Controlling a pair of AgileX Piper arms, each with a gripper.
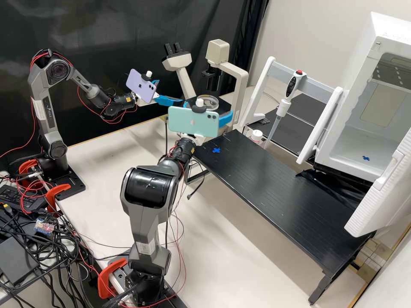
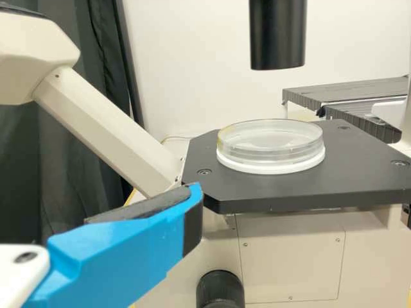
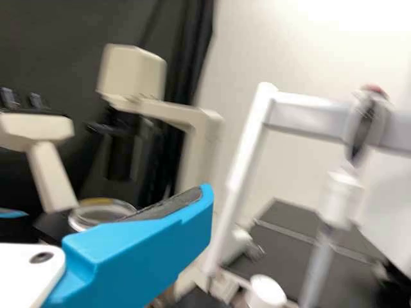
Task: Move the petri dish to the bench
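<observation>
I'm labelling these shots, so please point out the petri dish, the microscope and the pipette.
Petri dish (image 2: 270, 156), left wrist view: its clear side wall.
Microscope (image 1: 217, 52), high view: its boxy head.
Pipette (image 1: 293, 85), high view: its handle.

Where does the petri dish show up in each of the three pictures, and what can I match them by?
High view: petri dish, above the picture's centre, just behind the green phone.
Left wrist view: dish on the black stage, beneath the black cylinder.
Right wrist view: dish on the stage, near the blue finger.
Shared landmark: the cream microscope.
</observation>
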